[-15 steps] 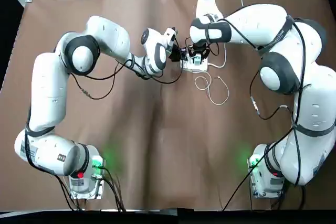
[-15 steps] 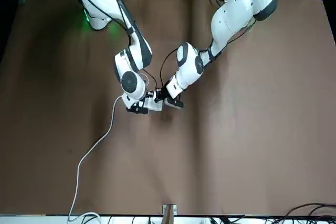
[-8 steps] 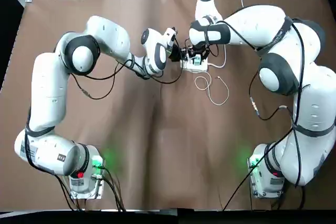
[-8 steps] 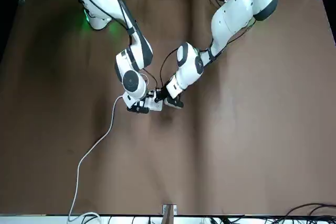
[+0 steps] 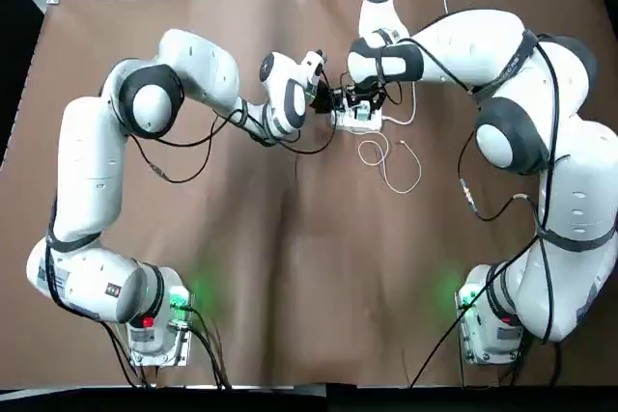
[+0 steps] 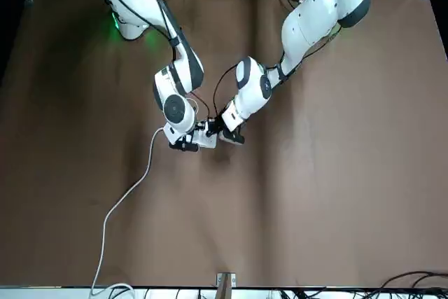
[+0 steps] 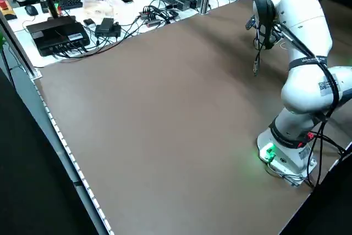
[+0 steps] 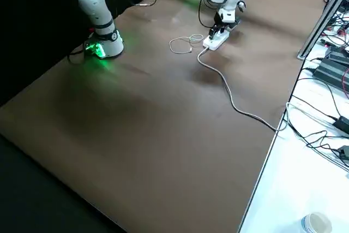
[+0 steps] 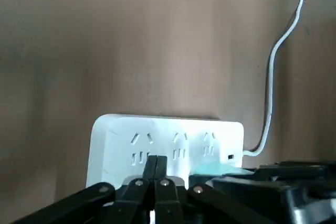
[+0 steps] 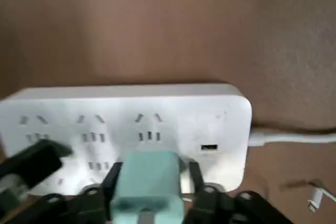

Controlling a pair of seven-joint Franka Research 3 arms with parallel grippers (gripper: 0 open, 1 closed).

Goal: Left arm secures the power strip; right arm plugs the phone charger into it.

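Near one o'clock of table centre, the closed left gripper (image 9: 156, 159) apparently steadies the power strip (image 9: 118, 148), while the right gripper (image 10: 156, 167) clasps the phone charger (image 10: 149, 184) over its sockets, full seating unconfirmed, release remaining.

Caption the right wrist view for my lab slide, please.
Right gripper holds the teal phone charger over the white power strip.

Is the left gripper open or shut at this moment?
Shut: in its wrist view, the left gripper has its fingertips side by side, with nothing between them, over the power strip.
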